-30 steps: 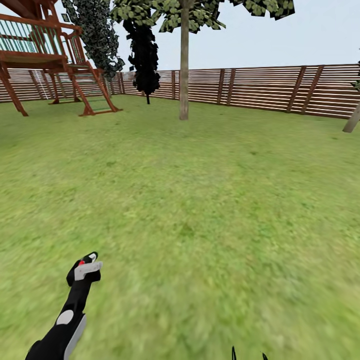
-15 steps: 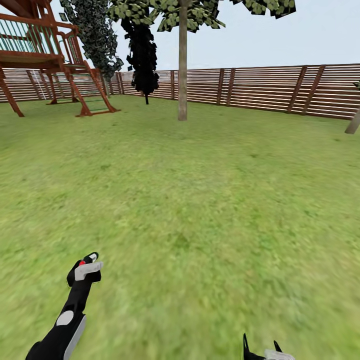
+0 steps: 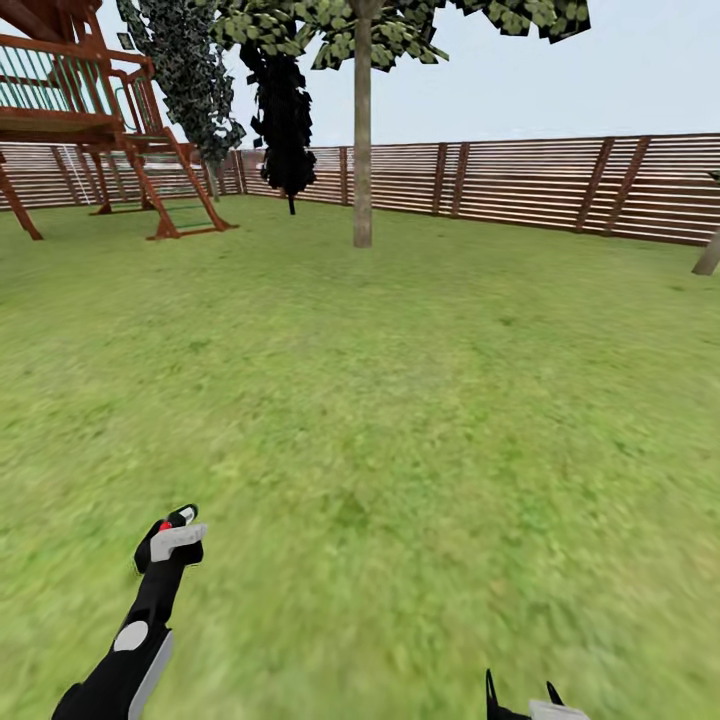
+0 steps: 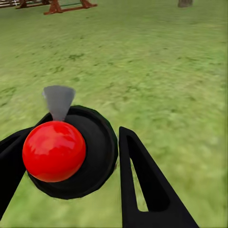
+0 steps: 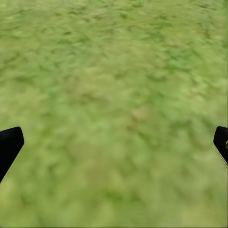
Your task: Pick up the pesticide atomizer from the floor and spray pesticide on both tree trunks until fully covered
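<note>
Left wrist view, left gripper (image 4: 71,161) pinching unlabelled atomizer (image 4: 66,152), right gripper (image 5: 114,142) spread over grass (image 5: 114,71).

spread tool (image 5: 114,147) above grass (image 5: 114,71)

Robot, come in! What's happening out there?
Left tool gripping the sprayer. Right tool open, empty. Tree trunk ahead across open grass.
</note>
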Tool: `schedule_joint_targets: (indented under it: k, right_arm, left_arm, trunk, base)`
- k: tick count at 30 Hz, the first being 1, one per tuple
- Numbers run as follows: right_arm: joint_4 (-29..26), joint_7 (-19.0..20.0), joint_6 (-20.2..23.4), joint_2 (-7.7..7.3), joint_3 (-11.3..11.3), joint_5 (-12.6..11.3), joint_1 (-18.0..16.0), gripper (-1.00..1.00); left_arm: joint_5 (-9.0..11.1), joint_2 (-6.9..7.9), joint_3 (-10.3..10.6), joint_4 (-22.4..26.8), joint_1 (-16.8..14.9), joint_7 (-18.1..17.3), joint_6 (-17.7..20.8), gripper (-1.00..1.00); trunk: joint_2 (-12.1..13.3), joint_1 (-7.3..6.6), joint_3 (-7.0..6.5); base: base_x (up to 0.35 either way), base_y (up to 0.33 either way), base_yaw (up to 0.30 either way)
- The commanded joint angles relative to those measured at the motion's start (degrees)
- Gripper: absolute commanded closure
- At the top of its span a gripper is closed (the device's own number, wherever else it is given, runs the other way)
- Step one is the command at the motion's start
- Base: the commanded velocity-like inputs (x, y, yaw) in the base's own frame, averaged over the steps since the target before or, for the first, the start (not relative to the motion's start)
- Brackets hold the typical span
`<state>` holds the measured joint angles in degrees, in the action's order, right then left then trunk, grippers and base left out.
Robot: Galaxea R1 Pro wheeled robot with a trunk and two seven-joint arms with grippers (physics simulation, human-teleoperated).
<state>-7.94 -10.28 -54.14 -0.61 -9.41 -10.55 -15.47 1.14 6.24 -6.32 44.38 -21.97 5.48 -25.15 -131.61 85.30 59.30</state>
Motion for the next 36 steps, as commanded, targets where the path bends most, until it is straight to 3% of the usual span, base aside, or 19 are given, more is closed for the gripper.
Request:
schedule_joint_targets:
  k: [1, 16, 36]
  right_arm:
    - [0.02, 0.0, 0.04, 0.0, 0.0, 0.0, 0.0, -1.0]
    - [0.03, 0.0, 0.07, 0.0, -0.09, 0.0, -0.02, -1.0]
    - [-0.05, 0.07, 0.03, 0.04, -0.09, 0.02, -0.02, -1.0]
  left_arm:
    - [-0.02, 0.0, -0.04, 0.0, 0.0, -0.03, 0.01, 1.0]
    - [0.01, 0.0, -0.08, 0.0, 0.0, -0.03, 0.01, 1.0]
    - [0.42, 0.15, -0.25, 0.01, 0.0, -0.03, -0.01, 1.0]
  trunk:
    - [0.0, 0.0, -0.09]
    - [0.0, 0.0, -1.32]
    - [0.0, 0.0, -1.37]
  base:
    - [0.303, -0.128, 0.0]
    - [0.303, -0.128, 0.0]
    - [0.316, -0.12, 0.0]
